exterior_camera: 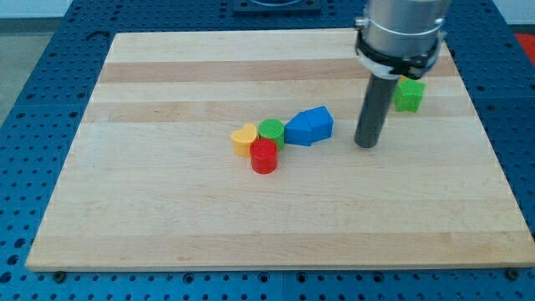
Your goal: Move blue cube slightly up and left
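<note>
Two blue blocks (308, 127) lie pressed together near the board's middle; their shapes are hard to tell apart. Their left end touches a green cylinder (271, 131). My tip (365, 144) stands on the board to the right of the blue blocks, a short gap away, not touching them. The rod and the arm's grey body rise above it toward the view's top.
A yellow heart (244, 140) and a red cylinder (264, 156) sit against the green cylinder. A green block (409, 94) lies at the right, partly behind the arm. The wooden board (167, 217) lies on a blue perforated table.
</note>
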Robot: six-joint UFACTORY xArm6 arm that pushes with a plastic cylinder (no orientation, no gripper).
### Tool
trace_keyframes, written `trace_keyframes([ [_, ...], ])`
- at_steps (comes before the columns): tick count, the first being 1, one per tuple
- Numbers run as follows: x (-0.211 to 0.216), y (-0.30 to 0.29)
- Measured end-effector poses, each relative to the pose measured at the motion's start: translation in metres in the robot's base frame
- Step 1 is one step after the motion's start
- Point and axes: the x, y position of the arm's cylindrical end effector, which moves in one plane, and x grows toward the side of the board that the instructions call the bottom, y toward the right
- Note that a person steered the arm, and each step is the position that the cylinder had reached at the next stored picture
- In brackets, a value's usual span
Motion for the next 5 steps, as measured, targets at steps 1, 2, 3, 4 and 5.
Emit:
trace_keyframes([
  [1,-0.004,-0.031],
  [2,-0.006,-0.064],
  [3,-0.018,-0.08],
  [4,-0.035,-0.074],
  [5,-0.035,-0.027],
])
